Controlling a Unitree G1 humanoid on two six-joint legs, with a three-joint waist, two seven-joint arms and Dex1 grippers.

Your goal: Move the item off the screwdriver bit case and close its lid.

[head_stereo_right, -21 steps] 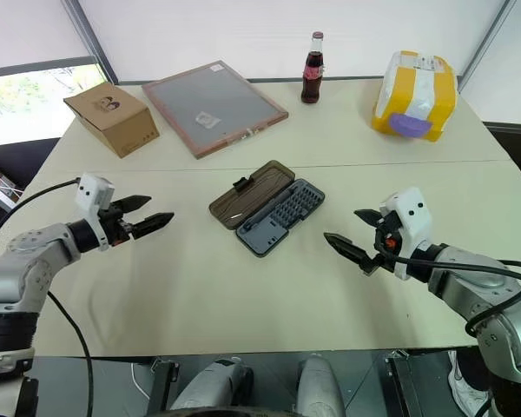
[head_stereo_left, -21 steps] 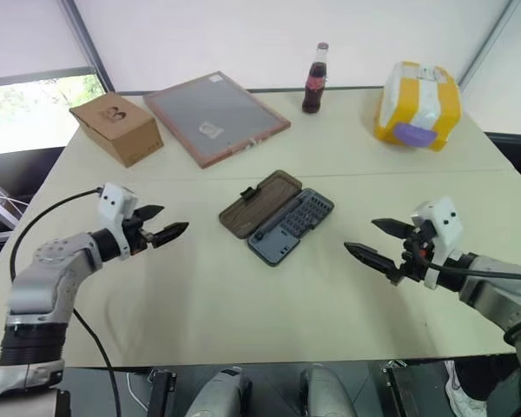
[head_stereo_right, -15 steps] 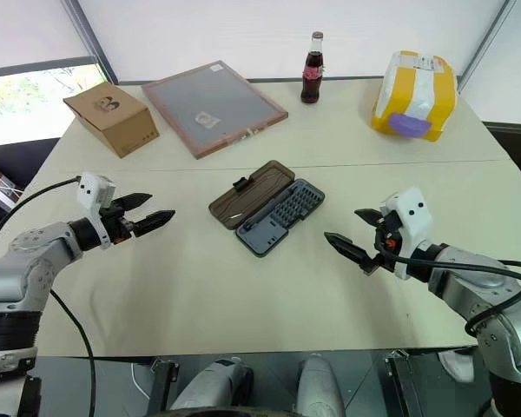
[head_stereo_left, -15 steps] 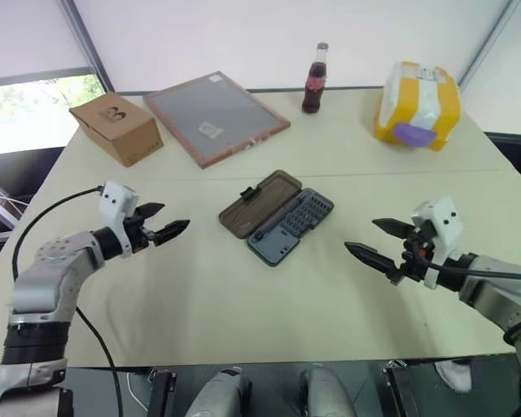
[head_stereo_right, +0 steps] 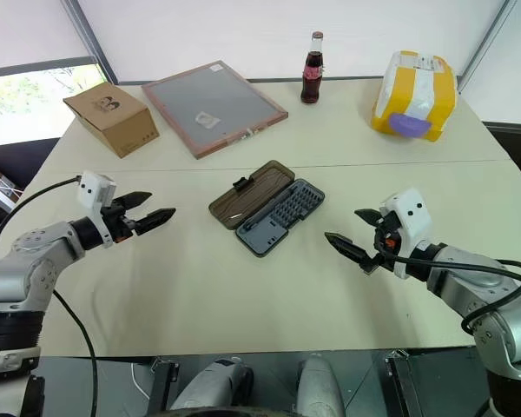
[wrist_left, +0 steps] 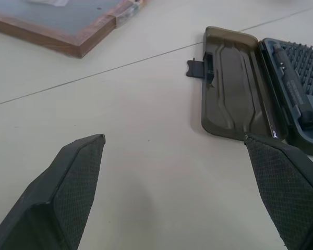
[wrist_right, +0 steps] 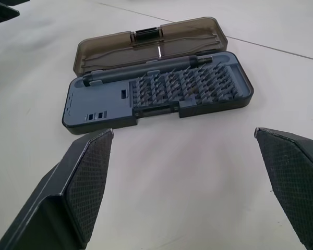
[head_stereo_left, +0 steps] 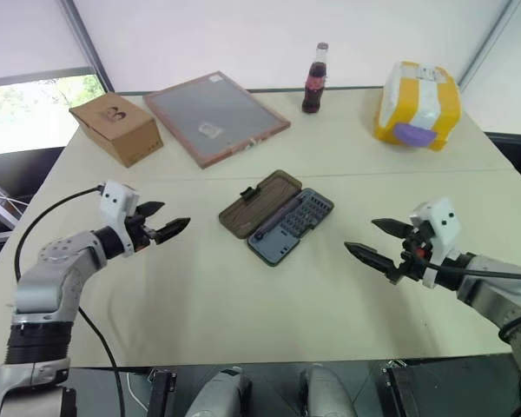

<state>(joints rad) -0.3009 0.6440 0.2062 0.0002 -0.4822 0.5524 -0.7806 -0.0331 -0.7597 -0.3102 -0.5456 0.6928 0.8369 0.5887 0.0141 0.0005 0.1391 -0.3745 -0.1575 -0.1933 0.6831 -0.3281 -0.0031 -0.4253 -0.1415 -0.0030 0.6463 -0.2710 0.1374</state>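
A: Mid-worktop [head_stereo_left: 200,287], item 1: flat rect. plastic screwdriver bit case [head_stereo_left: 291,226], dark blue-grey tray w/ rows of small bits, lying open. Smoky-brown translucent lid [head_stereo_left: 260,202] folded flat beside tray, on robot's left; black latch tab on its outer edge.

B: Anything on the case?

A: Dark slim driver handle [wrist_right: 146,70] lies in the tray along the hinge side. No other loose item visible on it. Can't tell if that's "the item".

B: Grippers?

A: Left gripper [head_stereo_left: 167,221] released, fingers spread, holding nothing, well apart from the lid. Right gripper [head_stereo_left: 380,241] likewise spread wide, empty, near the tray side, not touching.

B: Far-edge stock?

A: Brown cardboard box [head_stereo_left: 115,128], pink-framed grey board [head_stereo_left: 215,116], dark cola bottle [head_stereo_left: 315,80], yellow bag w/ purple patch [head_stereo_left: 417,106]. All well apart from the case.

B: Step?

A: Approach stage, my read. Nothing grasped, lid not yet shut. Next: left gripper gets under the lid's outer edge, swings it over the tray; right steadies the tray if it slides.
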